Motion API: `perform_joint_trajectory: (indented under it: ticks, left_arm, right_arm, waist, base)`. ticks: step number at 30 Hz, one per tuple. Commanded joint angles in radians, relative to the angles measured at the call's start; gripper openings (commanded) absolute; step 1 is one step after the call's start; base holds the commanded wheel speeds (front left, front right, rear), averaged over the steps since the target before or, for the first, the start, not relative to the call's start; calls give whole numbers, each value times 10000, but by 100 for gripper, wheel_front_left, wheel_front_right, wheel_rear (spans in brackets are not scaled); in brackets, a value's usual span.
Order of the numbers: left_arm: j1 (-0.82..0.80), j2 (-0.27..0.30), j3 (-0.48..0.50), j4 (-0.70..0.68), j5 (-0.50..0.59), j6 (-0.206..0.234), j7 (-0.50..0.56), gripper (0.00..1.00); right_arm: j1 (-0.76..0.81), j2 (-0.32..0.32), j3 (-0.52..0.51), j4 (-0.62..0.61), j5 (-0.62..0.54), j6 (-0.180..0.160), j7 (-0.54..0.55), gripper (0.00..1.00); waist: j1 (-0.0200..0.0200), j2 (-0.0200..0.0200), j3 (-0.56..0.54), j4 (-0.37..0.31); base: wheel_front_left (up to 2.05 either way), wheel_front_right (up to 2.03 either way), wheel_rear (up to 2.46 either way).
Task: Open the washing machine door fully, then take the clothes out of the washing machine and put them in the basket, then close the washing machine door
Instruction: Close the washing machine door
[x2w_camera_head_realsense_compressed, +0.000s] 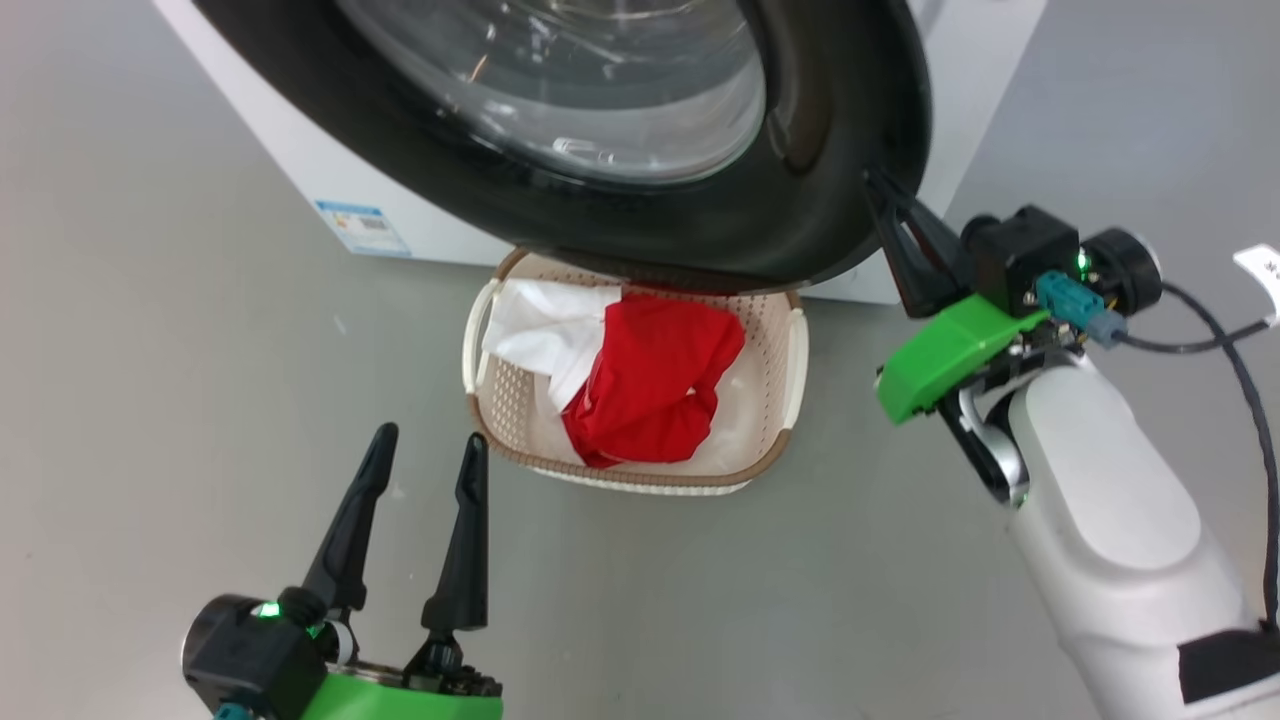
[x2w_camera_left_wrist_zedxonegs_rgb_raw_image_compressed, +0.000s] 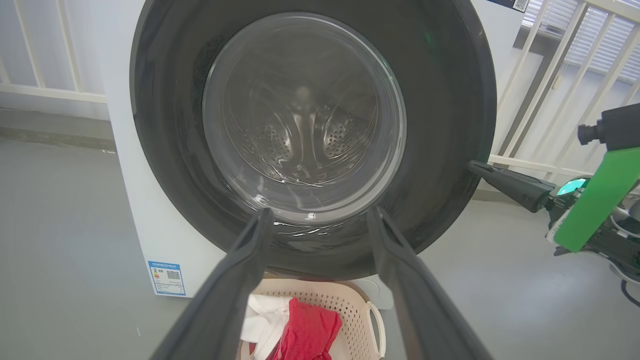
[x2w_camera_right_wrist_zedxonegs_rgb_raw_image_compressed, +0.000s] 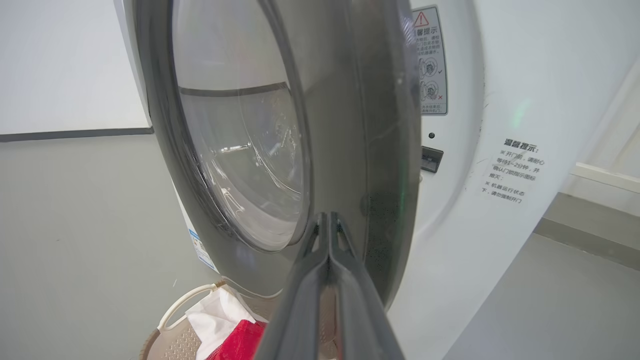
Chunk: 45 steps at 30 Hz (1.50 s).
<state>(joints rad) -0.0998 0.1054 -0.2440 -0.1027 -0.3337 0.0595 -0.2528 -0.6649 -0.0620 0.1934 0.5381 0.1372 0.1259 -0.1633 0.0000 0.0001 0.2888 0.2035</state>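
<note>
Head view, top of frame: the washing machine door, glossy black frame around bulging clear glass, overhanging the far end of the basket at centre. Inside the basket, the clothes: a red bundle with white fabric at its left. Upper left, the white washing machine with a small blue label. Lower left, the left gripper, fingers spread wide and empty, over grey floor, apart from the basket. At right, the right gripper, tips at the door's right rim.

Left wrist view: door face-on, perforated steel drum visible through the glass. Left gripper splayed before the lower glass. Right gripper at mid right, tip meeting the frame's edge.

Right wrist view: door seen edge-on, standing a little off the white front. Right gripper with fingers pressed flat together, nothing between them, tips in front of the dark frame. Upper right, warning stickers and a dark latch slot. Bottom left, basket handle with white and red cloth.
</note>
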Motion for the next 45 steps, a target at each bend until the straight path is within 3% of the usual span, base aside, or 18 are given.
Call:
perform_joint_trajectory:
  ticks: [1,20,34,45]
  left_arm:
    - [-293,20,339,-207,86,-118,-89,100]
    - [-692,-334,407,-100,303,-637,-89,100]
    - [-1036,-480,143,55,196,-852,-89,100]
    - [-1144,-518,194,177,239,-864,-89,100]
  right_arm:
    - [-358,118,177,-83,-149,48,-108,0]
    - [-2317,116,-594,1560,-609,48,-664,0]
    - [-4433,-229,-1223,3314,-1321,48,-916,0]
    - [-4785,-264,-1648,3506,-1890,48,-981,0]
  waist:
    - [0,-1,359,291]
    - [0,-1,1147,529]
    - [0,-1,1742,767]
    - [0,-1,1797,700]
  base:
    - [0,0,0]
    - [0,0,0]
    - [0,0,0]
    - [0,0,0]
